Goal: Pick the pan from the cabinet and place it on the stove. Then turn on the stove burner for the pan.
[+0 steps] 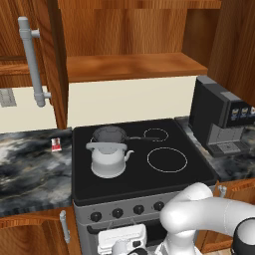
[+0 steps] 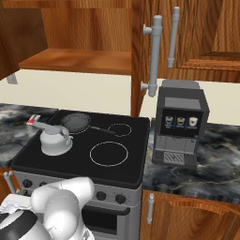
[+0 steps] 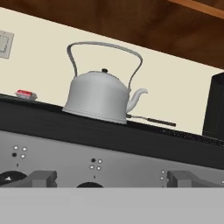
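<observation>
The small dark pan sits on the back left of the black stove, its thin handle pointing right. The burner ring beneath it is hidden. The pan stands just behind the white kettle. The cabinet hangs open above with a bare shelf. My gripper is low in front of the stove's grey front, below the row of black knobs. In the hand view my gripper is open, its fingertips wide apart, level with the knob panel.
The kettle fills the front left ring. Two bare rings lie on the right. A black coffee machine stands right of the stove. The open cabinet door with its bar handle hangs at upper left. A small red item lies on the counter.
</observation>
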Controlling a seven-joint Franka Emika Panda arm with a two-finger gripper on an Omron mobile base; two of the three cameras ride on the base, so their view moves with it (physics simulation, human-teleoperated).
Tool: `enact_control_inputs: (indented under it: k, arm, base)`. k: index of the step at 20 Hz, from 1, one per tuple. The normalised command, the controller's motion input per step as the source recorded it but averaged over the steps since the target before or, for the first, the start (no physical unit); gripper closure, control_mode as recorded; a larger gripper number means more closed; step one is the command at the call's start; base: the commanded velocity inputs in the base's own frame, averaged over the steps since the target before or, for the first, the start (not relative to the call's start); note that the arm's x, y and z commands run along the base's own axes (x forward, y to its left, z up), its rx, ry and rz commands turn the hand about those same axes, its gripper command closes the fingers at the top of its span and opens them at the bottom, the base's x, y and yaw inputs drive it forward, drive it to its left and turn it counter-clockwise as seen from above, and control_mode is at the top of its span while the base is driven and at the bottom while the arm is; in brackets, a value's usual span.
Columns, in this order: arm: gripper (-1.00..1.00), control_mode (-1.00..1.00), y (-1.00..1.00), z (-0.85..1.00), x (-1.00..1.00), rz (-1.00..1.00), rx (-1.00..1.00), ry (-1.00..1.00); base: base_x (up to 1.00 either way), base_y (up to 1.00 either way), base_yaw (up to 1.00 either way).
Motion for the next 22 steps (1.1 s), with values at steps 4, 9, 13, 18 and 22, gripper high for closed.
enact_control_inputs:
  k: [4, 9, 13, 18, 22]
  arm:
    - [-1.00, -1.00, -0.08, -0.08, 0.07, 0.00, 0.12, -0.01]
    - [-1.00, -1.00, -0.32, -0.01, -0.01, 0.00, 0.16, -0.08]
    - [-1.00, -1.00, -0.37, -0.04, 0.00, 0.00, 0.19, -0.06]
    - [-1.00, -1.00, -0.35, 0.00, 0.02, 0.00, 0.17, -0.06]
    - [-1.00, -1.00, -0.24, 0.00, 0.12, 0.04, 0.15, -0.06]
  base:
    - [0.00, 0.00, 0.00]
    - [0.00, 0.00, 0.00]
    - [0.00, 0.00, 0.00]
    - [0.00, 0.00, 0.00]
    - [0.00, 0.00, 0.00]
